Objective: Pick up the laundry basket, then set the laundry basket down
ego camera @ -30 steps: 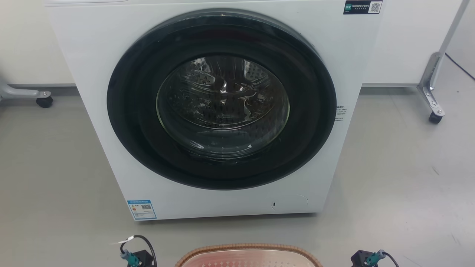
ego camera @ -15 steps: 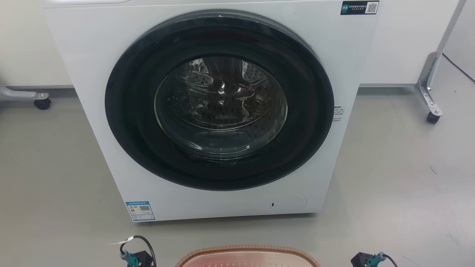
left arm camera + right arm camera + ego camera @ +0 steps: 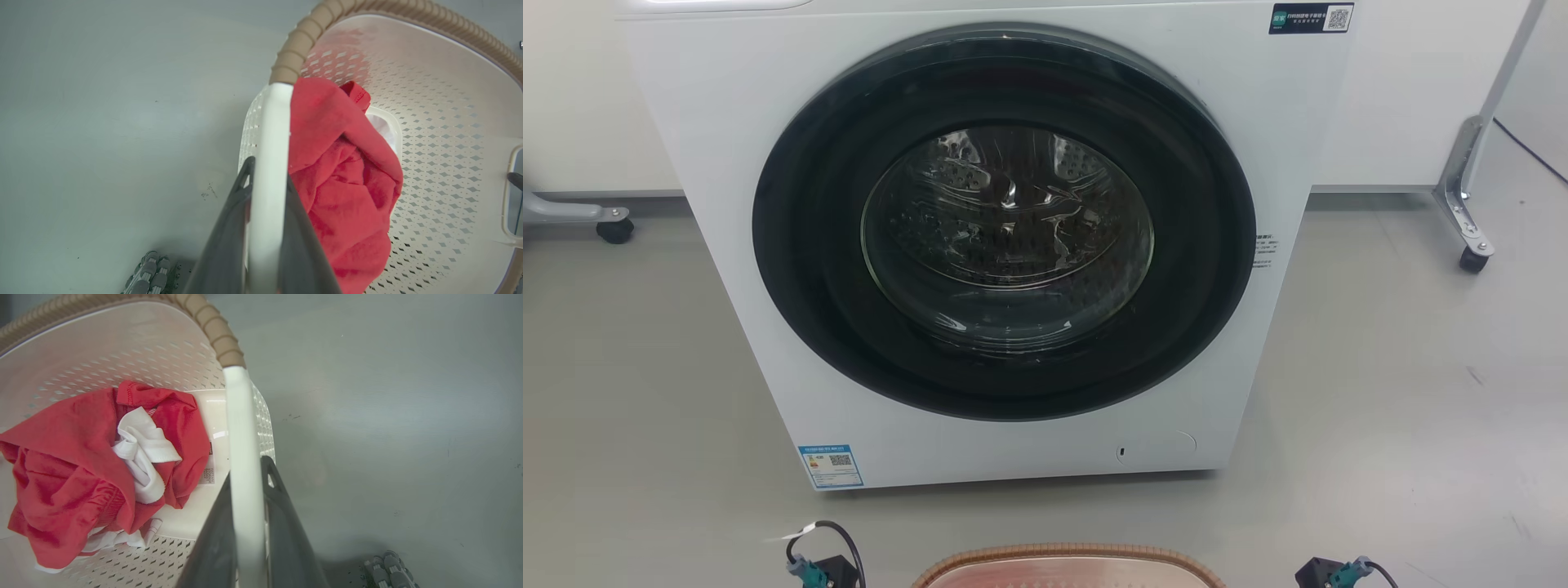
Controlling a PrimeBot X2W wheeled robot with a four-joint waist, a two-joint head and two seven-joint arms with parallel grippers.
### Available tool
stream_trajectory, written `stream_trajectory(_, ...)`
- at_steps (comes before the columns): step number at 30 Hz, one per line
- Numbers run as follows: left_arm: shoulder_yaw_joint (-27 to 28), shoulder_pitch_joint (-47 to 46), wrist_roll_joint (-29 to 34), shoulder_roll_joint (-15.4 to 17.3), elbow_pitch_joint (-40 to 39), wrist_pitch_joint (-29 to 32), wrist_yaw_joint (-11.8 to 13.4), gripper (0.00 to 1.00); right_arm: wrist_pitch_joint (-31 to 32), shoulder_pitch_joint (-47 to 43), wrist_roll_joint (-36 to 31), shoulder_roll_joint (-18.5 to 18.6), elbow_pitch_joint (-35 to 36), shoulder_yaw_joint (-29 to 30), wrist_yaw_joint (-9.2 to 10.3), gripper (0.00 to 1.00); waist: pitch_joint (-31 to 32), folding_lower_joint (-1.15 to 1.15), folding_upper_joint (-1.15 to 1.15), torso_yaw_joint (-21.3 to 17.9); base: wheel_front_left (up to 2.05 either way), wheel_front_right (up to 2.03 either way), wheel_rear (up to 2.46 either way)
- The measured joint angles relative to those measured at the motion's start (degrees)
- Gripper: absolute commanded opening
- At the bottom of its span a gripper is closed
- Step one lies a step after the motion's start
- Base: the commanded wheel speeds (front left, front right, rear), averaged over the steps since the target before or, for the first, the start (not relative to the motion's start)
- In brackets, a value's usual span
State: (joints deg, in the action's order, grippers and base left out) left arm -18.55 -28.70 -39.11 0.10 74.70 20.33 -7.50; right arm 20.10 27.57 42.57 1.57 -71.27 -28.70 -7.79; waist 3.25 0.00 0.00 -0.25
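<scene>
— Grip?
— My left gripper [image 3: 267, 171] and right gripper [image 3: 246, 469] are clamping the white handles [image 3: 269, 122] of the laundry basket [image 3: 1066, 551], which is sitting at six o'clock.
— Changes?
— My whole head view is shifting slightly, so I'm probably carrying it, with the washing machine [image 3: 1005, 245] at twelve.

A laundry test room was shown: a white front-loading washing machine [image 3: 1005, 245] was set on a plain grey floor [image 3: 1421, 408], flanked by wheeled metal stands [image 3: 1460, 208].

Cream-white perforated plastic laundry basket [image 3: 1066, 555] sits at six o'clock, boxy white metal washing machine [image 3: 727, 163] behind it at twelve; crumpled red fabric garment [image 3: 61, 469] lies in the basket, with a white cloth [image 3: 141, 453].
</scene>
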Motion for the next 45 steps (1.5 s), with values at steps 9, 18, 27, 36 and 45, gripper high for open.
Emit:
stream_trajectory(9,0.0,0.1,-0.1,0.0,0.0,0.0,0.0,0.00,-0.1,0.0,0.4,0.1,0.2,-0.4,0.00,0.00,-0.4,0.00,0.00,0.0,0.00,0.00,0.00)
stream_trajectory(18,0.0,0.1,-0.2,0.0,-0.1,-1.4,0.1,0.00,-1.6,0.2,0.4,0.2,0.8,-0.6,0.05,0.00,-3.1,0.00,0.00,-0.1,0.00,0.00,0.00)
stream_trajectory(27,0.0,-1.6,-0.2,0.1,-1.2,-4.2,0.5,0.00,-4.7,3.1,0.2,0.6,2.0,-1.0,0.07,0.00,-8.2,0.00,0.00,-0.5,0.00,0.00,0.00)
stream_trajectory(36,-0.2,-7.0,0.1,0.2,-3.4,-7.7,1.2,0.00,-10.4,8.3,-0.8,1.2,3.5,-0.8,0.81,0.00,-15.1,0.01,0.00,-1.1,0.00,0.00,0.00)
stream_trajectory(45,-0.5,-11.7,0.8,0.2,-4.8,-10.5,1.9,0.00,-13.4,13.7,-2.6,2.1,4.3,-1.4,1.23,0.00,-22.7,0.01,0.00,-1.2,0.00,0.00,0.00)
